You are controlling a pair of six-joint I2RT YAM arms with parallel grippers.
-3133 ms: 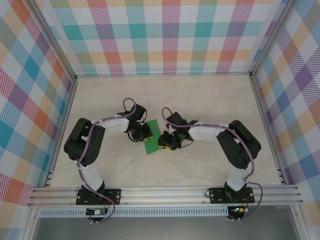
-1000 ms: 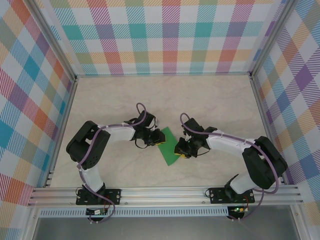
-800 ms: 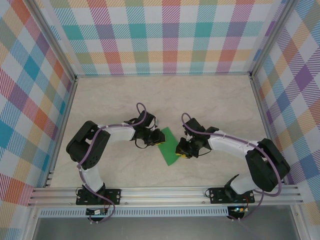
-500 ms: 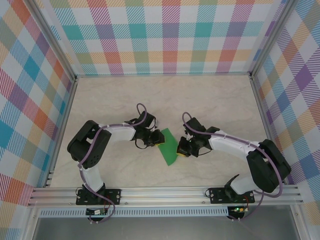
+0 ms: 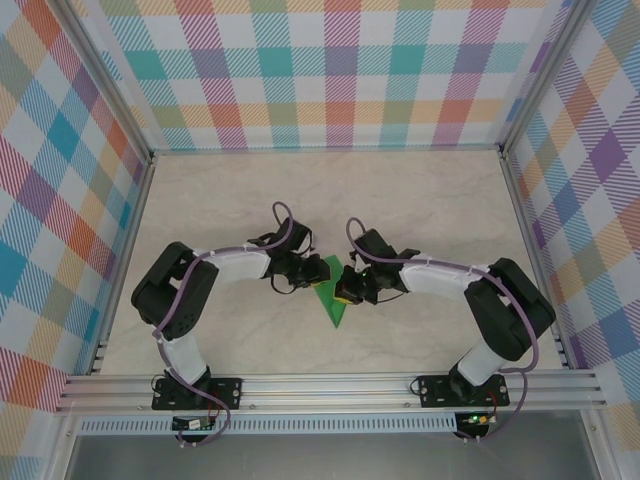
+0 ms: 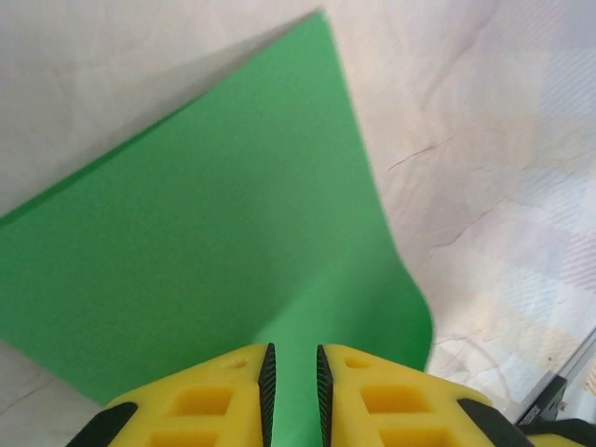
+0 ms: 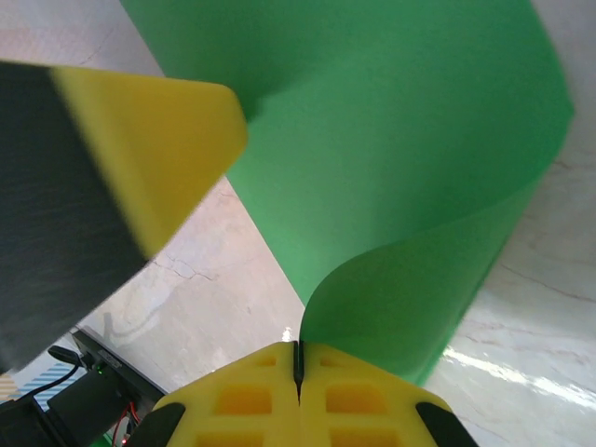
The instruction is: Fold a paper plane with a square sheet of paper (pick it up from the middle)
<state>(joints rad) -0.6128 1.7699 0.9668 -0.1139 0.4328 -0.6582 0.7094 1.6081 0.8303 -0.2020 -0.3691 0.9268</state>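
Observation:
The square sheet of paper (image 5: pixel 331 302), bright green, lies at the table's middle between both grippers and looks narrow from above. My right gripper (image 5: pixel 344 292) (image 7: pixel 298 346) is shut on one edge of the sheet (image 7: pixel 391 140), which curls up and over from the jaws in a loop. My left gripper (image 5: pixel 304 277) (image 6: pixel 291 349) sits over the opposite side of the sheet (image 6: pixel 205 205). Its jaws stand a narrow gap apart with green showing between them. One left finger (image 7: pixel 140 158) looms blurred and close in the right wrist view.
The marble-patterned table (image 5: pixel 420 200) has bare room behind and to both sides. Plaid walls enclose three sides. An aluminium rail (image 5: pixel 330 385) with both arm bases runs along the near edge.
My right gripper has closed on the sheet's edge and carried it left toward the left gripper, so the sheet now curls and looks narrower. The left gripper has moved to the right.

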